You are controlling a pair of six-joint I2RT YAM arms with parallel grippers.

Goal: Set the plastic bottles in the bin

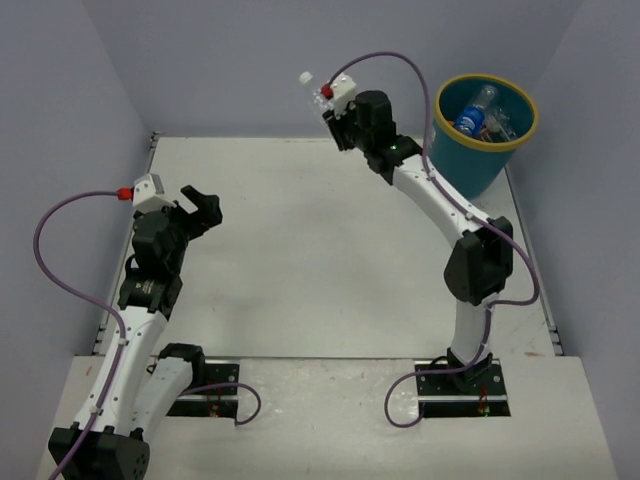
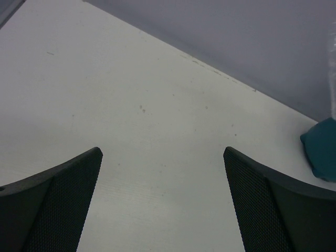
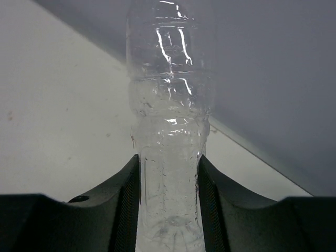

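A clear plain plastic bottle with a white cap is held up in the air near the back wall, and my right gripper is shut on it. The right wrist view shows the bottle upright, with both black fingers pressed against its lower body at the gripper. The bin, teal with a yellow rim, stands at the back right, to the right of the held bottle. Inside it lies a blue-labelled bottle with other clear ones. My left gripper hangs open and empty over the left of the table.
Grey walls enclose the white table at the back and on both sides. The left wrist view catches the teal bin at its right edge. Purple cables loop from both arms.
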